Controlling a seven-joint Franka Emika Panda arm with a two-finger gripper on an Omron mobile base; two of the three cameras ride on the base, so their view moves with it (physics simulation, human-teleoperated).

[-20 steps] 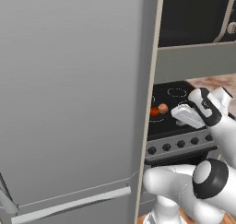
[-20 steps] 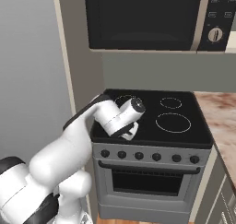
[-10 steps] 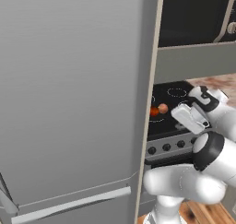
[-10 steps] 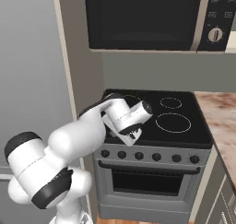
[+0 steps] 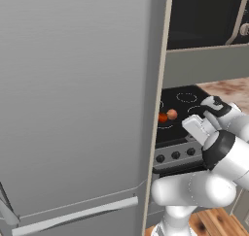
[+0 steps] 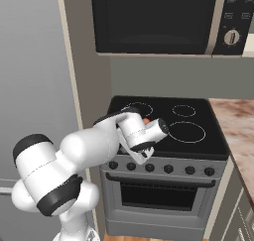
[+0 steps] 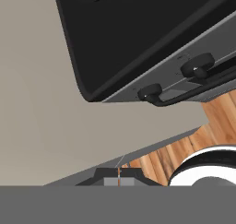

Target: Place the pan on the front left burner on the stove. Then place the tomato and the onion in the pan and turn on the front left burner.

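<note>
The small bright red-orange tomato (image 5: pixel 162 117) and the larger brownish-orange onion (image 5: pixel 171 114) sat side by side, touching, near the left edge of the black glass stove (image 6: pixel 198 145) with its white ring outlines. I took them to be in the shallow black pan, though against the dark glass I could not make out its rim. The front left burner (image 6: pixel 137 109) lay under them, half hidden by the white arm.

The pincer (image 7: pixel 119 181) was pressed together with nothing in it, hanging above the stove's front left corner and pointing down past the edge, so that the two leftmost black knobs (image 7: pixel 150 92) on the grey metal front stood just ahead of it.

Only the knob seemed left to do, and that was where I saw trouble. With the tips shut, the pincer would have to open before it could take a knob. The knobs looked alike and sat near each other, so it could easily turn the neighbour and light the wrong ring. The forearm also hung low in front of the food, and a careless swing could nudge the pan off its ring.
</note>
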